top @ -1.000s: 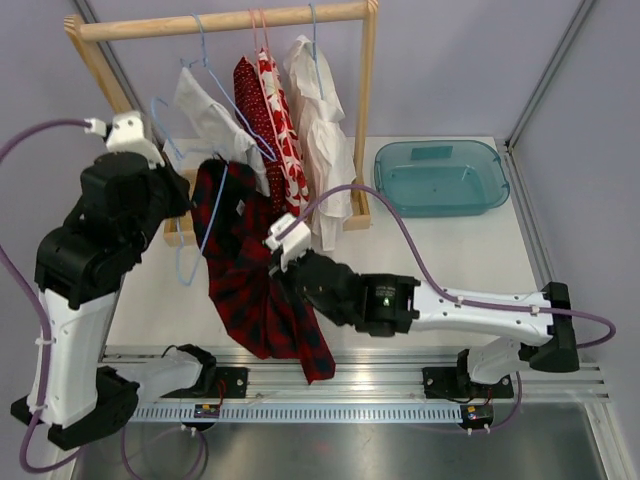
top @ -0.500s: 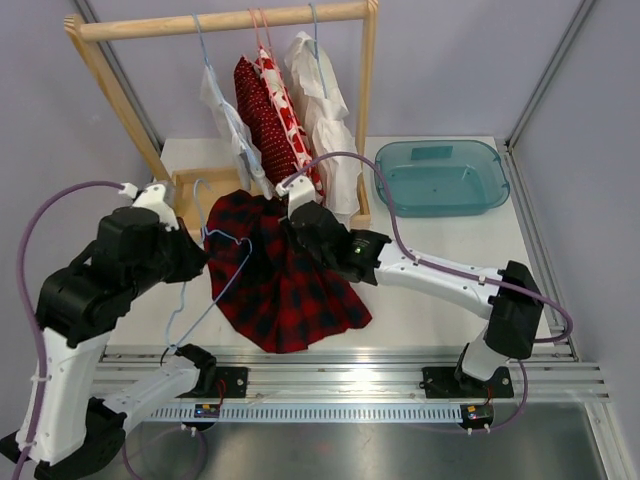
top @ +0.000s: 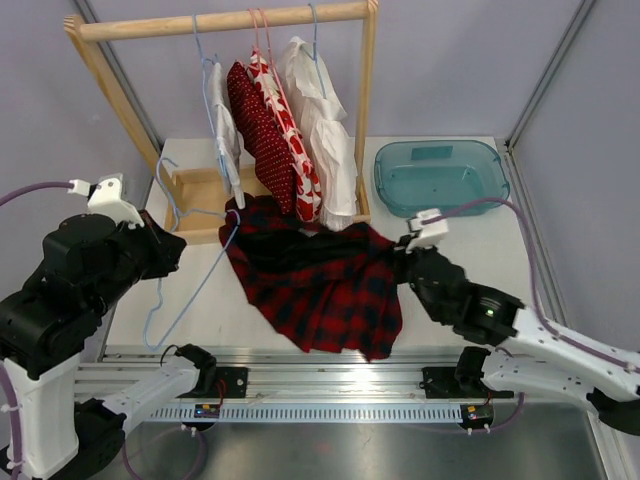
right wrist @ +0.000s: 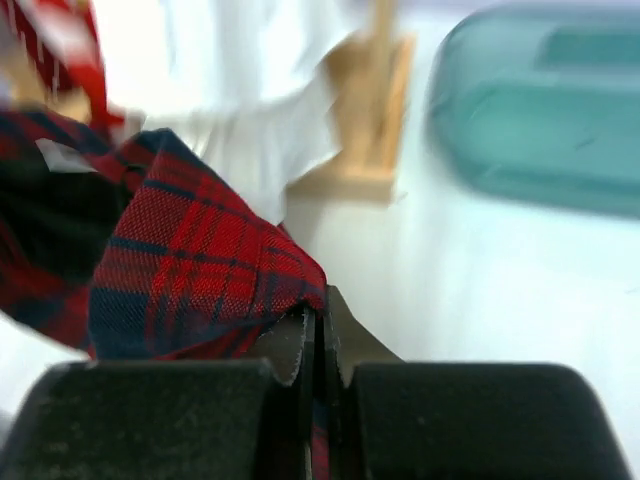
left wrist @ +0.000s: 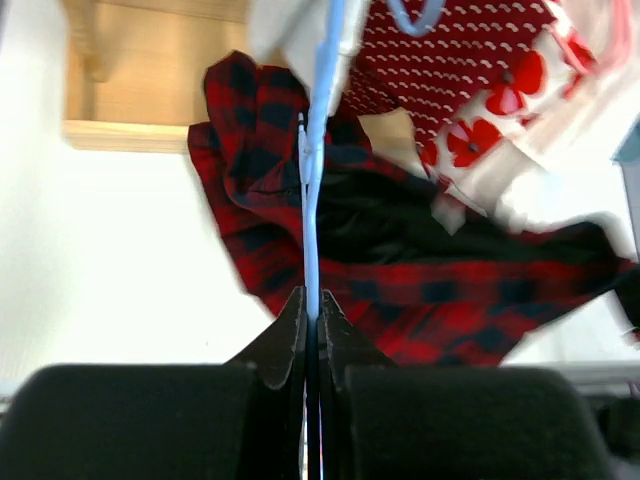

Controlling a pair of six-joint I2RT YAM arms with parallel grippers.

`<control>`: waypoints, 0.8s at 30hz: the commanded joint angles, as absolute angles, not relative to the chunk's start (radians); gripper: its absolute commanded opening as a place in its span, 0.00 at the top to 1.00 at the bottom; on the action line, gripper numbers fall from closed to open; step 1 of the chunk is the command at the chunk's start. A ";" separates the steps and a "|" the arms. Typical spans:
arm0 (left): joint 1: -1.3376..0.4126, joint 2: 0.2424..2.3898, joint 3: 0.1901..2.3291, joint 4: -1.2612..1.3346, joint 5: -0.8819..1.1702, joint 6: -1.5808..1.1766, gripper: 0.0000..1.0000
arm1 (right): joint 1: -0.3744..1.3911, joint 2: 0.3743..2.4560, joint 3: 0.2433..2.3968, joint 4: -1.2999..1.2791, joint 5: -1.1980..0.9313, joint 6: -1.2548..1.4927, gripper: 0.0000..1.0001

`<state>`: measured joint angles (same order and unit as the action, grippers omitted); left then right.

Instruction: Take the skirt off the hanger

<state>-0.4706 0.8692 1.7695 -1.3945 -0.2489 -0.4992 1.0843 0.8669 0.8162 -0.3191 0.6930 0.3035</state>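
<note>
The red and dark plaid skirt (top: 325, 285) hangs above the table in the top view, stretched between my two grippers. My left gripper (top: 172, 250) is shut on the thin blue wire hanger (top: 213, 265). The hanger's far end meets the skirt's left corner below the rack. In the left wrist view the blue wire (left wrist: 312, 210) runs from my closed jaws (left wrist: 312, 305) across the skirt (left wrist: 460, 300). My right gripper (top: 402, 262) is shut on the skirt's right edge. The right wrist view shows plaid cloth (right wrist: 190, 280) pinched between the closed jaws (right wrist: 320, 322).
A wooden clothes rack (top: 230, 22) stands at the back with white, red dotted and red flowered garments (top: 285, 130) on hangers, close above the skirt's far edge. A teal plastic tub (top: 440, 178) sits at the back right, and also shows in the right wrist view (right wrist: 560, 110).
My right gripper has pulled the skirt's edge to the right. My left gripper has drawn the hanger toward the table's front. The skirt is now stretched flatter between them.
</note>
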 commanded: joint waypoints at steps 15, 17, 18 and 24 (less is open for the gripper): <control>-0.491 0.624 1.241 -1.041 0.626 -0.594 1.00 | 0.993 0.635 0.962 -0.084 1.345 -0.184 1.00; -0.492 0.612 1.261 -1.083 0.603 -0.575 1.00 | 0.986 0.604 0.960 -0.094 1.348 -0.156 1.00; -0.491 0.620 1.314 -1.177 0.548 -0.560 1.00 | 0.986 0.601 0.971 -0.095 1.348 -0.156 1.00; -0.491 0.686 1.428 -1.414 0.019 -0.522 1.00 | 0.986 0.676 1.179 -0.289 0.823 -0.230 1.00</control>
